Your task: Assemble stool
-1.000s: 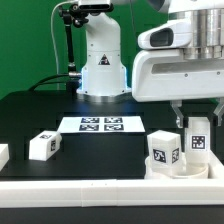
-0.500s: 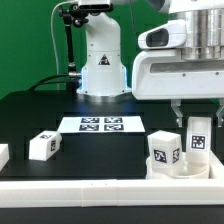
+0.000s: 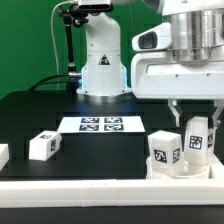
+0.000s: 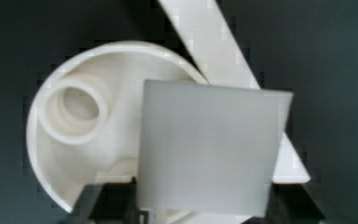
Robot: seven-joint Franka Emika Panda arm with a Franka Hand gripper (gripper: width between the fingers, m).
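Well, the tool [image 3: 197, 116] hangs low over the front corner of the dark desk [image 3: 30, 115] on the exterior view's right. Its jaws are about half spread and closed on a white block, the held leg [image 3: 197, 142], which fills the gap between them. That leg leans a little, its top tipped toward the exterior view's right, with a black-and-white tag facing the camera. Its lower end is down at the upper face of the round white seat [image 3: 180, 170], though I cannot tell whether the two actually touch. The seat lies flat just behind the long white rim bar [image 3: 90, 190] along the desk's front edge. Just beside the held leg, on the exterior view's left of it, a second leg [image 3: 164, 150] stands upright on the seat. From the wrist view the held leg covers much of the seat, and a round socket [image 4: 78, 105] shows open beside it. Well apart, toward the exterior view's left, a third leg [image 3: 42, 145] lies loose on the desk, and a fourth leg [image 3: 3, 155] is cut off by the edge. The marker board [image 3: 100, 124] lies flat in front of the arm's white base [image 3: 102, 70]
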